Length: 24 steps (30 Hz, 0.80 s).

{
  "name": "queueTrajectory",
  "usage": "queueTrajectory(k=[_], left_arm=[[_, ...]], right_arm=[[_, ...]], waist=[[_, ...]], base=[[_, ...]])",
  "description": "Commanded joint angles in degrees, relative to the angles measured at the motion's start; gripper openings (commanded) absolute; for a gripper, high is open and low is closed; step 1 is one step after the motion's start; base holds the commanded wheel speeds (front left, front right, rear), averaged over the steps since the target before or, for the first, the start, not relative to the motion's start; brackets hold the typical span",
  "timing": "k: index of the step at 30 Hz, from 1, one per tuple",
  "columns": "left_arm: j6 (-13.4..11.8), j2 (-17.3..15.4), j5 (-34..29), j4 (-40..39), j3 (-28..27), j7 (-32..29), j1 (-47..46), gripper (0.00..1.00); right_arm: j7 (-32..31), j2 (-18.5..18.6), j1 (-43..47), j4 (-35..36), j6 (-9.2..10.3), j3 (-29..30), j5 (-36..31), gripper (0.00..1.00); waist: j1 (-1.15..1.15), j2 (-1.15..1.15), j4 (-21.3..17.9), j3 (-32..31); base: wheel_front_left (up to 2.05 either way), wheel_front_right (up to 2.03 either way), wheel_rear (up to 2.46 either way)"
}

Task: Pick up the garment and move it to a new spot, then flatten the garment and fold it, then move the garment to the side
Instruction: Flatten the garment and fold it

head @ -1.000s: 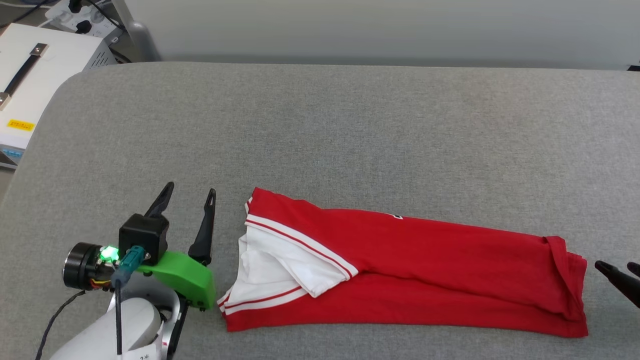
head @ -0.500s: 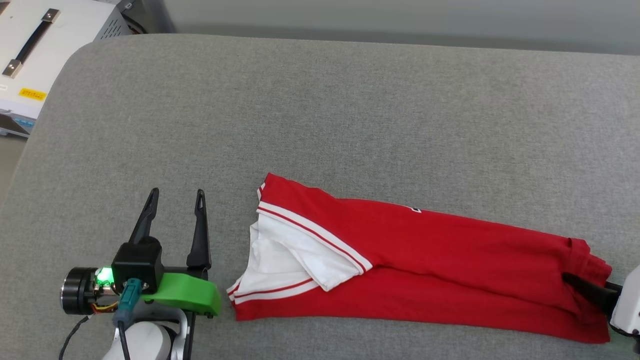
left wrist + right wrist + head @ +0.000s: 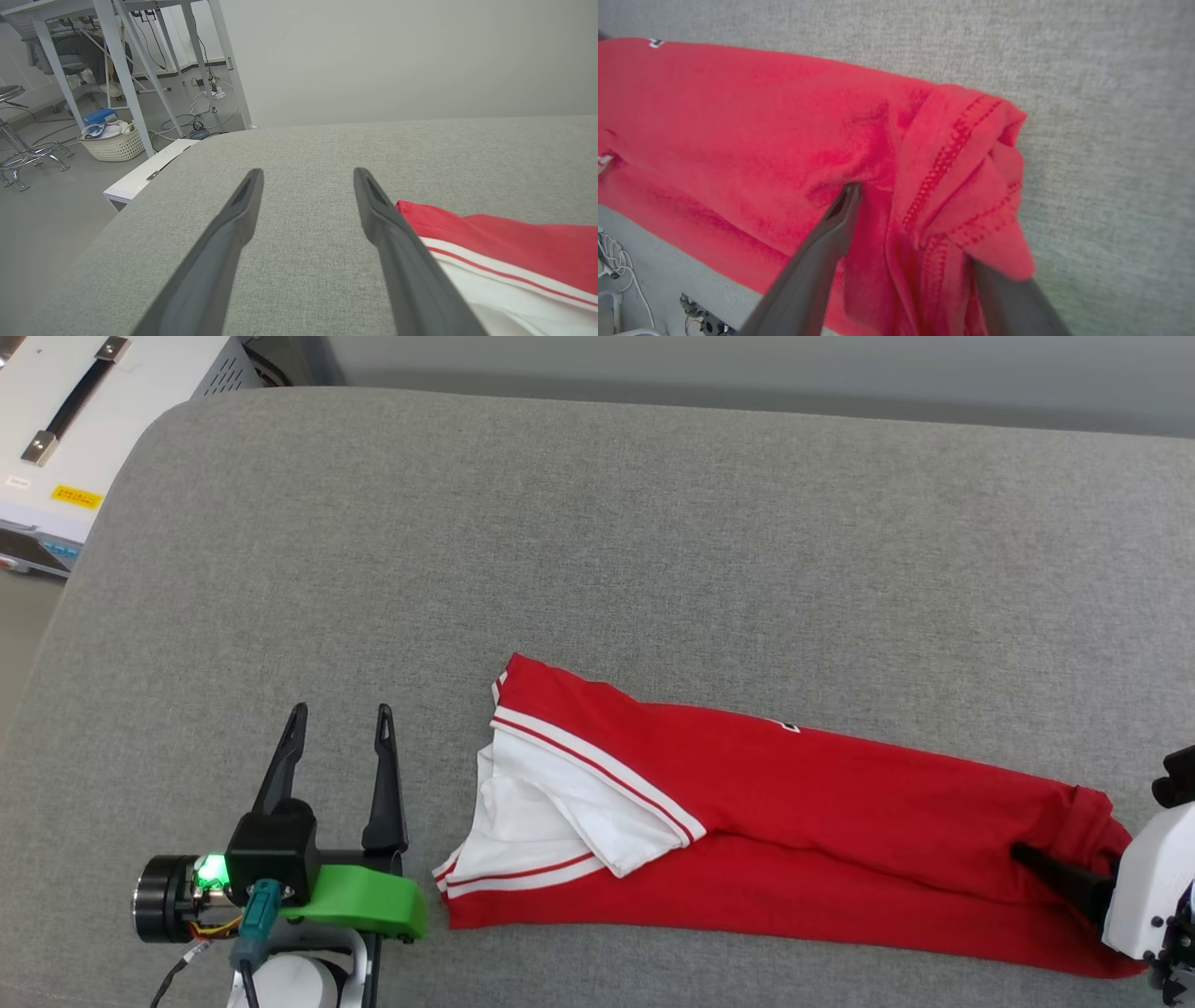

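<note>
Garment (image 3: pixel 794 821) lies as a long red strip on the grey padded table (image 3: pixel 597 523), doubled lengthwise by the look of it. Right gripper (image 3: pixel 913 224) stands spread and unclenched astride the hem (image 3: pixel 962 140). One finger presses on top of the cloth and the other is tucked under the bunched hem edge, so fabric sits between the jaws but nothing is pinched yet. Left gripper (image 3: pixel 341 711) is likewise spread and empty, raised over the table, with the white sleeve (image 3: pixel 551 821) just off its right finger and, in the head view, a little apart from it. The step in hand seems to be seizing the hem end for the next fold. To do it well, the right claw should close on all the bunched layers, not the top one alone, and lift low. The left would best take the sleeve end beside it, so the strip neither drags nor skews
</note>
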<state>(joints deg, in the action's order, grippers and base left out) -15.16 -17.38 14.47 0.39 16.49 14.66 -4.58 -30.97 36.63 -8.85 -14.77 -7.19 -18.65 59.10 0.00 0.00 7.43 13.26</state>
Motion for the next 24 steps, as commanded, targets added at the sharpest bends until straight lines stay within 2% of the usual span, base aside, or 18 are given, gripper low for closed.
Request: queueTrajectory(k=[1, 8, 18, 24], left_arm=[[0.66, 1.07, -1.22, 0.11, -0.79, 0.33, 1.0, 1.0], [2.69, 3.77, -4.9, 0.86, -3.78, 0.33, 2.82, 1.0], [5.63, 6.28, -8.01, 1.07, -5.96, 0.34, 4.59, 1.0], [6.8, 7.08, -9.19, 1.62, -6.83, 0.34, 5.64, 1.0]], right_arm=[[0.16, -2.46, 0.68, -1.04, -0.3, -3.0, -0.19, 0.0], [3.61, 0.24, -0.32, -2.39, -0.3, -2.74, -0.38, 0.0], [6.23, 7.34, 0.52, -9.16, -0.3, 4.23, -1.8, 0.0], [6.89, 9.14, 1.17, -12.58, -0.3, 7.16, -2.34, 0.0]], waist=[[0.0, 0.0, 0.02, -0.17], [0.0, 0.0, -0.3, -1.98], [0.0, 0.0, -0.55, -4.43], [0.0, 0.0, -0.8, -5.9]], base=[[0.0, 0.0, 0.0], [0.0, 0.0, 0.0], [0.0, 0.0, 0.0], [0.0, 0.0, 0.0]])
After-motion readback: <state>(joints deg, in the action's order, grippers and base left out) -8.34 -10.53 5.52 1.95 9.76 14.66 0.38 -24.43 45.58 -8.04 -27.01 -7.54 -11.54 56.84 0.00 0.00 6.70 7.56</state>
